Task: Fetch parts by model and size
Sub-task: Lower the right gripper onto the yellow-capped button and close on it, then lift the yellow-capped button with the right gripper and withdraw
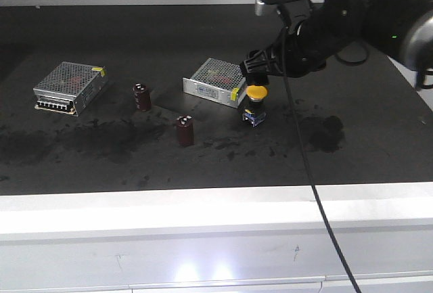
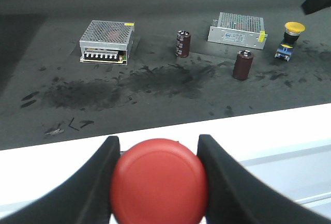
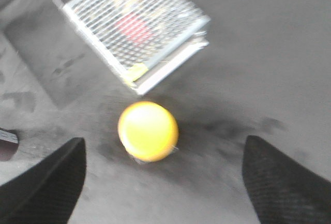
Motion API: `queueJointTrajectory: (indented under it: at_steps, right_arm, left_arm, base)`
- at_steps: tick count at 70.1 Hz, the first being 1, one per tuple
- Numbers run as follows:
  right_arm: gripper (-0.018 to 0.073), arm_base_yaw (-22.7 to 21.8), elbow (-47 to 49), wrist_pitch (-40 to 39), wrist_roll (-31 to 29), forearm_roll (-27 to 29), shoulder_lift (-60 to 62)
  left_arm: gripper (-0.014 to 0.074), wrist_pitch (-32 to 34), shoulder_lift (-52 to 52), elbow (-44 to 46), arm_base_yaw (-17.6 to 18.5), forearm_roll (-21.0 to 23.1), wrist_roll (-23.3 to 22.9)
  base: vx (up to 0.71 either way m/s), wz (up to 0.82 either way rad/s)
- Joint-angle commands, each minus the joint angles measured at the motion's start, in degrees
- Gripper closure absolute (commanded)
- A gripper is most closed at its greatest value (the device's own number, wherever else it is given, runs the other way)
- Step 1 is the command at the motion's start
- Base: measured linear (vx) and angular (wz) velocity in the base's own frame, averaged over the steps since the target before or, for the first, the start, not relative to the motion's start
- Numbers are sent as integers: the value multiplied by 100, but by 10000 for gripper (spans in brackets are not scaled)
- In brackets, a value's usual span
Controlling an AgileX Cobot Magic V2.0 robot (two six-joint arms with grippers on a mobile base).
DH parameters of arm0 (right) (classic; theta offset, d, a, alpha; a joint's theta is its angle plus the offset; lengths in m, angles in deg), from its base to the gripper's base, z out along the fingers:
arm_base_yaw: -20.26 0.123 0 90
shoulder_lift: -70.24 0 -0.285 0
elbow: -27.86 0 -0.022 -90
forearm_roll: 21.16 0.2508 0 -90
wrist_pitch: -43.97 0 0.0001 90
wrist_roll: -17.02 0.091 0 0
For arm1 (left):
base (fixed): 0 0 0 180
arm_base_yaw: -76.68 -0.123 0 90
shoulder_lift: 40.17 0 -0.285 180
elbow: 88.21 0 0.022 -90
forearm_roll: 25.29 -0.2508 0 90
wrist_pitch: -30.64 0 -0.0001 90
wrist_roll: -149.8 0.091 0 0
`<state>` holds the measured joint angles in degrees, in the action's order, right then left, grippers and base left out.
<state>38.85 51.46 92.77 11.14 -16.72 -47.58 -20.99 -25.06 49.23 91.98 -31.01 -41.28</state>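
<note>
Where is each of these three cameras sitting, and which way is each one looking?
Front view: at the table's near side, facing across the black table; the right arm shows at right.
Left wrist view: on the left gripper, shut on the red button, facing across the table.
Right wrist view: looks down from the open right gripper.
Shared: all show the yellow button.

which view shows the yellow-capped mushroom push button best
Left wrist view: the yellow-capped mushroom push button stands sharp and unobstructed, cap to base. Front view: darker, beneath the right gripper. Right wrist: blurred cap only.
</note>
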Motion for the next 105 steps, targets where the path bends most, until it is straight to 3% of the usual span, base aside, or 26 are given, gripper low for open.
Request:
queueJointTrajectory:
  at_steps: [1, 22, 43, 52, 66, 70, 78, 91, 105]
  right_arm:
    - [-42, -3, 433, -76, -99, 81, 65]
    - [-31, -3, 678, 34, -649, 478, -347]
    - [-14, -3, 678, 17, -663, 426, -692]
    - [141, -3, 678, -78, -417, 347, -691]
    - [566, -17, 658, -165, -115, 334, -426]
    - [575, -17, 582, -197, -108, 350, -306]
    - [569, -17, -26, -635, 25, 327, 108]
    - [569, -147, -1955, -2075, 284, 354, 1303]
    - [569, -184, -3344, -2704, 284, 304, 2634]
  left_arm:
    - [603, 414, 94, 116, 22, 3, 3]
    - [603, 414, 94, 116, 22, 3, 3]
    - [603, 414, 94, 116, 22, 3, 3]
    - [603, 414, 94, 116, 22, 3, 3]
    - [603, 414, 94, 116, 22, 3, 3]
    - [603, 414, 94, 116, 22, 3, 3]
    - [603, 414, 94, 116, 22, 3, 3]
    - [603, 414, 94, 116, 22, 3, 3]
    - [603, 414, 94, 116, 22, 3, 3]
  base:
    - [0, 0]
    - [0, 0]
    - [0, 0]
    - [0, 0]
    - [0, 0]
    - [0, 0]
    - [0, 0]
    - [0, 0]
    - [0, 0]
